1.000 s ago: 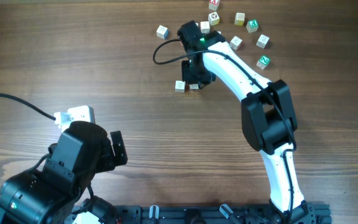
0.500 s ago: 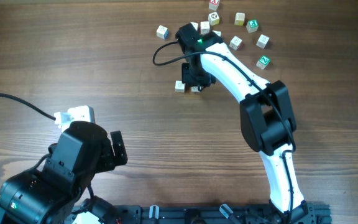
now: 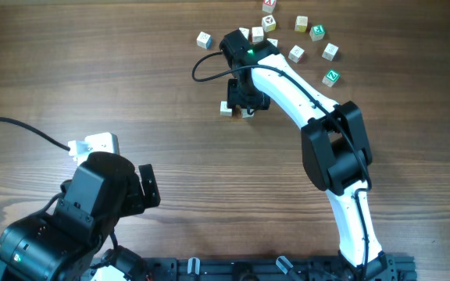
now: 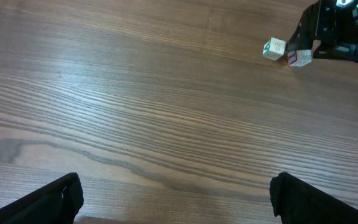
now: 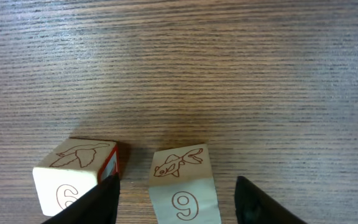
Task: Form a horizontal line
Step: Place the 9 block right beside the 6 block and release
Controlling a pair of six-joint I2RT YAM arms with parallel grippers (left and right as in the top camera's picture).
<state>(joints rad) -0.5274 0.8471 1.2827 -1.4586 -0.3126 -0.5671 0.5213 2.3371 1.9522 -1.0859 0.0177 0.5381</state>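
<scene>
The line [image 3: 228,108] sits in the upper middle of the overhead view, under the right gripper [image 5: 178,193]. Its fingers are spread wide on both sides of the cube with the 9 [image 5: 182,180] and squeeze nothing. A small gap shows between that cube and the cube with the 6 [image 5: 73,174] on its left. I think the 9 should slide left slowly until the sides touch, with both fronts kept even. The left gripper [image 4: 176,199] is spread wide too, holding nothing.
</scene>
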